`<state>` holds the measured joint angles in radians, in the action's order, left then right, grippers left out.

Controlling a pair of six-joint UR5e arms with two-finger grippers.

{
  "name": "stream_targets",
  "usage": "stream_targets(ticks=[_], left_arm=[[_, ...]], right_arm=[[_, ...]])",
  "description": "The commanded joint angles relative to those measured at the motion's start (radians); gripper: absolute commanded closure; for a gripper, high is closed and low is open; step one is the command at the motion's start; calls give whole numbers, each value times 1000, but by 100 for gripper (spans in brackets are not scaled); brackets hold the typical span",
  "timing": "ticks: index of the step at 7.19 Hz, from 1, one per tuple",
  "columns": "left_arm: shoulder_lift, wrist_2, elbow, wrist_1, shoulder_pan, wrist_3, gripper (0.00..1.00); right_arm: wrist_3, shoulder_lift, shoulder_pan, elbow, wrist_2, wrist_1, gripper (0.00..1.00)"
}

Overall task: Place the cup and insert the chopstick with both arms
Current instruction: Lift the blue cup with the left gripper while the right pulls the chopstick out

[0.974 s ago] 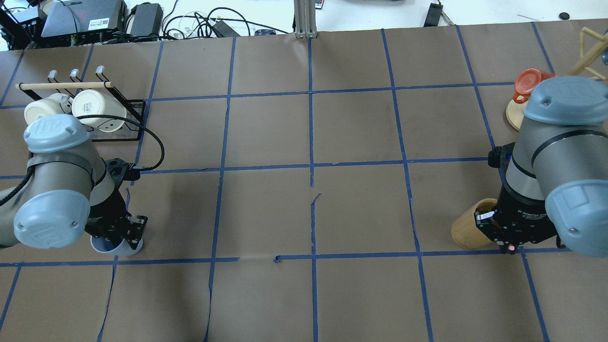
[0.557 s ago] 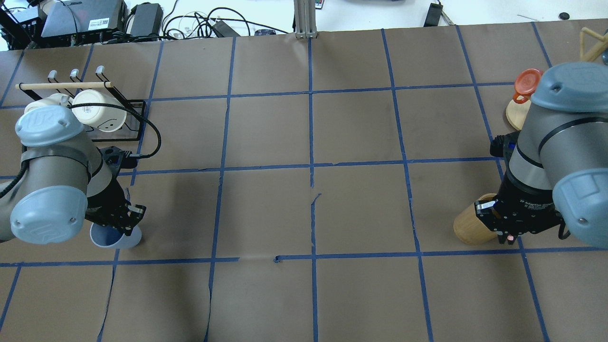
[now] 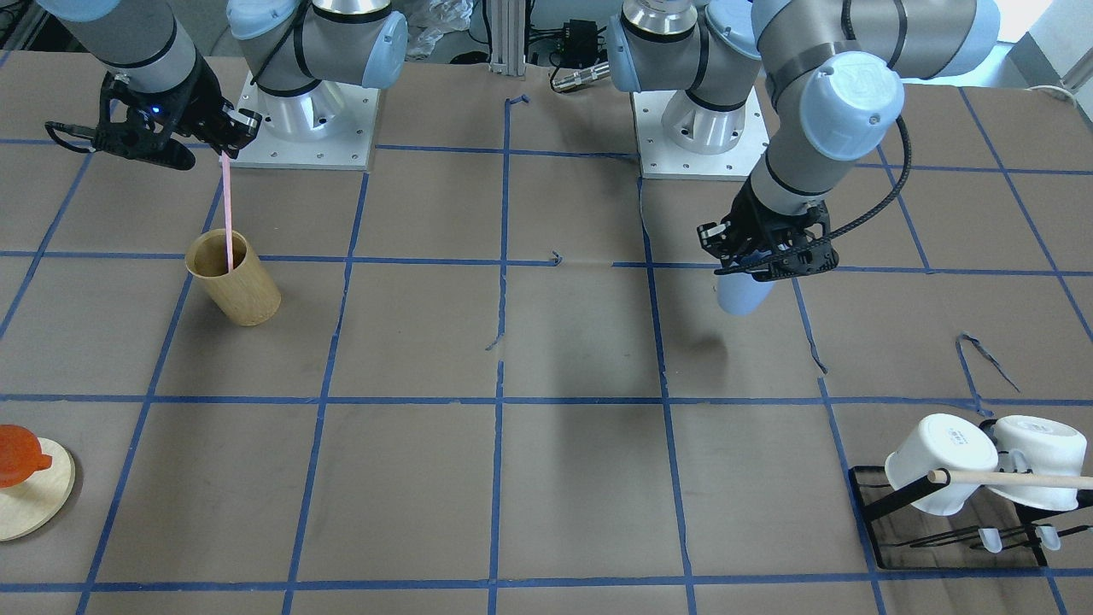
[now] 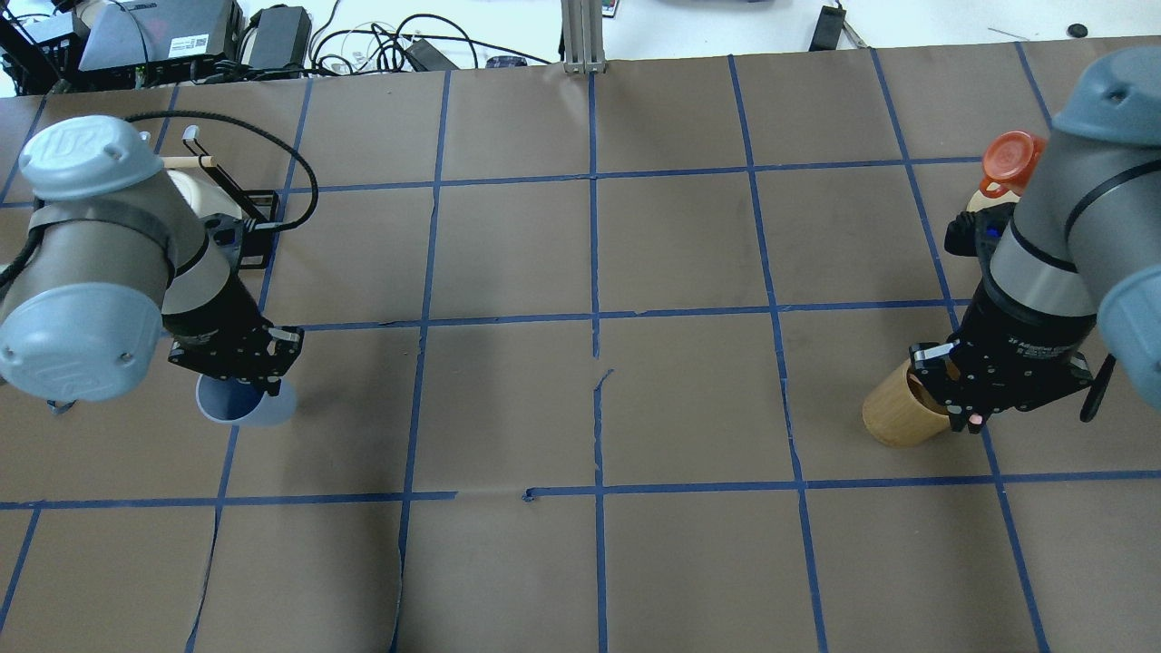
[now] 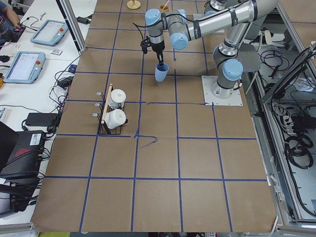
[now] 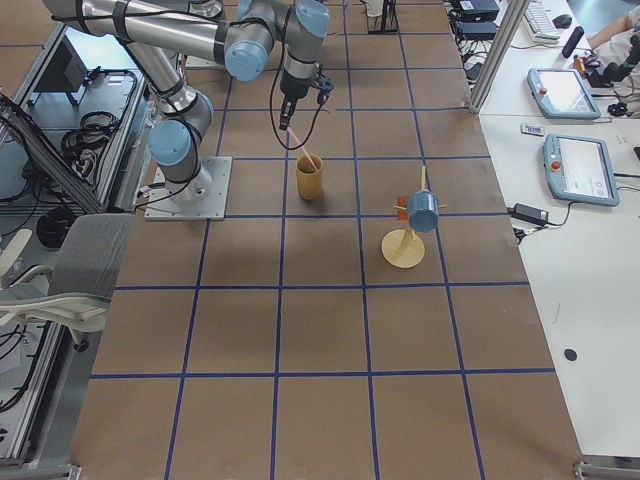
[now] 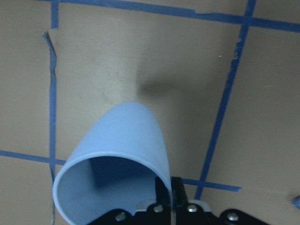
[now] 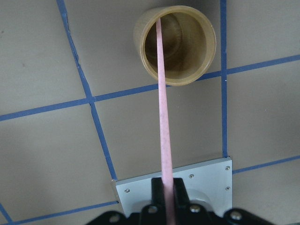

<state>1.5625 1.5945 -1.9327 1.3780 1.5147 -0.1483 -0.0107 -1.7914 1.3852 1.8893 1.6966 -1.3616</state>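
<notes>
The light blue cup (image 3: pixel 741 295) hangs clear of the table, its rim pinched in my left gripper (image 3: pixel 762 266); its shadow lies on the paper below. It also shows in the overhead view (image 4: pixel 247 404), under the left gripper (image 4: pixel 243 374), and in the left wrist view (image 7: pixel 117 154). My right gripper (image 3: pixel 224 147) is shut on the top of the pink chopstick (image 3: pixel 228 205). The stick's lower end is still inside the tan bamboo cup (image 3: pixel 242 295). The right wrist view shows the chopstick (image 8: pixel 163 117) running down into that bamboo cup (image 8: pixel 207 56).
A black rack with two white mugs (image 3: pixel 943 465) and a wooden rod (image 3: pixel 1016 480) stands near the table's left end. An orange mug (image 4: pixel 1009 159) hangs on a round-based wooden stand (image 3: pixel 30 495) at the right end. The arm bases (image 3: pixel 696 132) stand at the robot's edge.
My left gripper has lifted the blue cup off the table and carried it away from the robot. My right gripper has risen, drawing the pink chopstick partway out of the bamboo cup.
</notes>
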Motion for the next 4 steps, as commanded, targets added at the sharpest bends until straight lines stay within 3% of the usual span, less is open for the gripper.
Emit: stream_targets(ticks=[1, 3, 4], left_arm=[[72, -66, 120, 1, 213, -310, 100], [181, -151, 229, -16, 365, -575, 100], [241, -159, 276, -101, 421, -674, 100]], right_arm=[[-2, -3, 0, -77, 0, 143, 100], [0, 6, 2, -182, -8, 226, 100], [6, 0, 3, -212, -14, 230, 100]])
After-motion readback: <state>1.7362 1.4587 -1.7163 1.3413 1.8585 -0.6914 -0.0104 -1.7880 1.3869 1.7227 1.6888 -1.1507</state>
